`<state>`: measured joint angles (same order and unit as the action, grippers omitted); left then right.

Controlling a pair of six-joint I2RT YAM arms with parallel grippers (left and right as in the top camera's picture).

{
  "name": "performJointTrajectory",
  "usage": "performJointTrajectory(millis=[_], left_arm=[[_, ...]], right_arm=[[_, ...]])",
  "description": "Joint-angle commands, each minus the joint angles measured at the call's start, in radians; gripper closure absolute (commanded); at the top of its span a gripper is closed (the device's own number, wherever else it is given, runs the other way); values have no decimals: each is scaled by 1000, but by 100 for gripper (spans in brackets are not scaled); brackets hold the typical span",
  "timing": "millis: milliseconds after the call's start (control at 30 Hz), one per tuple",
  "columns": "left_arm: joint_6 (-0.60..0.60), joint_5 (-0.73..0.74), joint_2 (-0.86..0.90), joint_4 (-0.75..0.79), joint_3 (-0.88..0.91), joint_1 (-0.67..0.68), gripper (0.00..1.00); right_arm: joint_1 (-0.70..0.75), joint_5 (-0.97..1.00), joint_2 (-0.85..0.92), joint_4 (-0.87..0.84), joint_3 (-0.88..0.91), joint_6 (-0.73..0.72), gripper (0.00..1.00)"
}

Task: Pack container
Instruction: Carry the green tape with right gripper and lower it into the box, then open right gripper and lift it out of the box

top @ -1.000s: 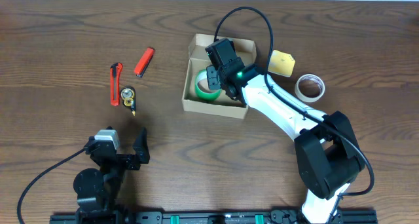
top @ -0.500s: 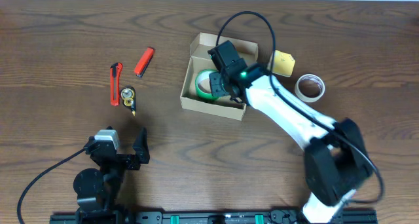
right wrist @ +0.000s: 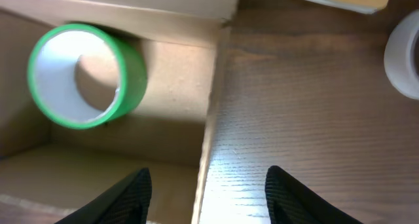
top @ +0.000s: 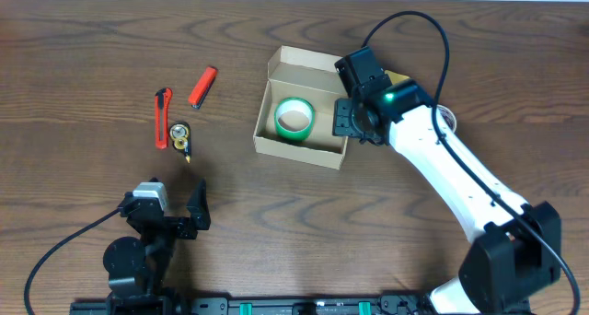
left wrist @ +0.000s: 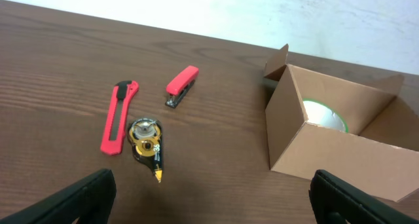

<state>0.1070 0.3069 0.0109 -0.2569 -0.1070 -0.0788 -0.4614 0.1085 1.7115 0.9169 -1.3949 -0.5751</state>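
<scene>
The container, a tan cardboard box (top: 296,147) with its flap lid open, stands at the table's middle. A green tape roll (top: 294,119) lies inside it; it shows in the right wrist view (right wrist: 82,75) and partly in the left wrist view (left wrist: 325,115). My right gripper (top: 351,122) is open and empty, above the box's right wall (right wrist: 211,129). My left gripper (top: 175,214) is open and empty, raised near the front left edge, far from the box (left wrist: 340,145).
A red box cutter (top: 162,117), a red stapler (top: 203,87) and a yellow-black correction tape (top: 181,137) lie left of the box. A yellow sticky pad (top: 399,80) and a white tape roll (top: 448,119) lie to its right.
My right gripper has let go of the green tape roll in the box and moved up and right, past the box's right wall. The left arm has not moved.
</scene>
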Motion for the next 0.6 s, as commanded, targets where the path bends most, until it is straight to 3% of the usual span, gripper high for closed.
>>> performJointTrajectory(millis=[0, 167, 400, 567], left_arm=[[-10, -11, -6, -3, 25, -6, 5], [-10, -11, -6, -3, 25, -6, 5], [-10, -11, -6, -3, 25, -6, 5], [-11, -11, -6, -3, 25, -6, 5]], right_arm=[[3, -18, 42, -19, 10, -65, 40], [4, -23, 96, -19, 10, -77, 45], [4, 18, 133, -49, 10, -37, 74], [6, 31, 133, -68, 10, -2, 80]])
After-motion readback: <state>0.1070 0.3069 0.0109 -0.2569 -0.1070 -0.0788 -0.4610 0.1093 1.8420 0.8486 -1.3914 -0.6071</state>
